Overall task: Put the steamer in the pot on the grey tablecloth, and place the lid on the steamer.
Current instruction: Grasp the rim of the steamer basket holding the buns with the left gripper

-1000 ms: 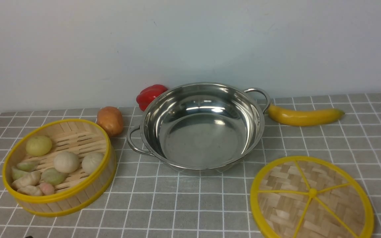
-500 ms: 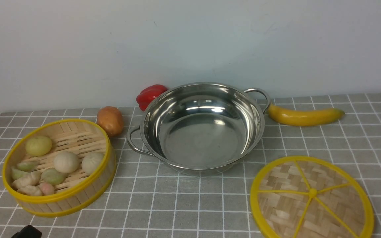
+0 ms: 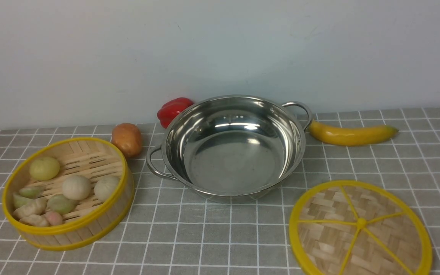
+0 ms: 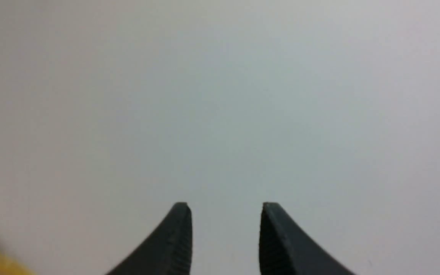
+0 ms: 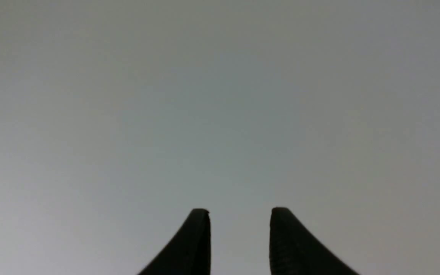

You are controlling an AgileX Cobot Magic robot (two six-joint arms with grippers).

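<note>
The bamboo steamer (image 3: 90, 225) stands on the grey tablecloth (image 3: 220, 236) at the near left, with several buns and dumplings inside. In the middle stands the empty steel pot (image 3: 233, 147). The woven lid (image 3: 359, 229) lies flat at the near right. Neither arm shows in the front view. My left gripper (image 4: 225, 208) is open, nothing between its dark fingers, facing a plain pale wall; a blurred yellow patch shows at that view's corner. My right gripper (image 5: 240, 213) is also open and empty, facing the same plain wall.
A red pepper (image 3: 173, 109) sits behind the pot's left side, against the wall. A brown-orange round fruit (image 3: 127, 139) lies between steamer and pot handle. A yellow banana (image 3: 351, 134) lies right of the pot's far handle. The cloth's left edge shows at far left.
Half a second ago a dark tip showed at the front view's bottom left edge; it has dropped out of view. Nothing on the cloth has moved.
</note>
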